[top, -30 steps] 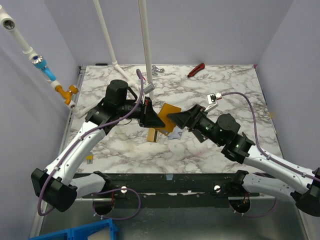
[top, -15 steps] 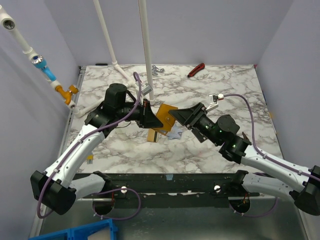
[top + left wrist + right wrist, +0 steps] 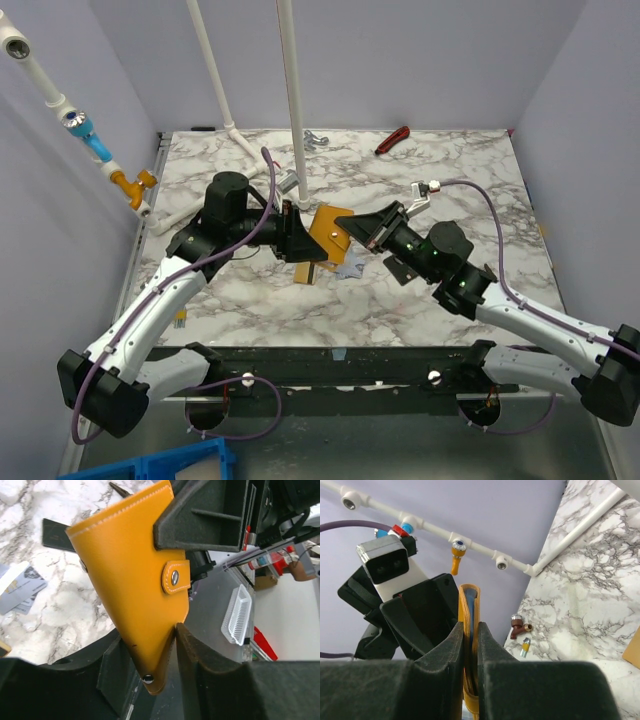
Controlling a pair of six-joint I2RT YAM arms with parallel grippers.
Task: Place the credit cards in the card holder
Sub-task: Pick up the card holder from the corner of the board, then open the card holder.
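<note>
Two grippers on one stitched orange leather card holder (image 3: pixel 331 230), held up between them above the marble table (image 3: pixel 460 160): my right gripper (image 3: pixel 470 645) is clamped on its edge, my left gripper (image 3: pixel 172 630) loosening but touching. It's light, floppy, slick, so pinch near the seam. Only the right wrist view shows its open mouth; the pale grey-blue cards (image 3: pixel 20 587) lie on the marble below.

Card holder (image 3: pixel 135 580) is showing orange-tan leather with pale stitching along its edge and a metal snap on its tab. Fingers (image 3: pixel 440 650) of both grippers are showing matte black. Bench (image 3: pixel 460 160) is showing white marble with grey-brown veining. Pale grey-blue credit card (image 3: pixel 22 587) is lying on it, carrying dark print. Red-handled tool (image 3: pixel 393 139) is showing at the far edge. Cables (image 3: pixel 500 215) are showing purple.
</note>
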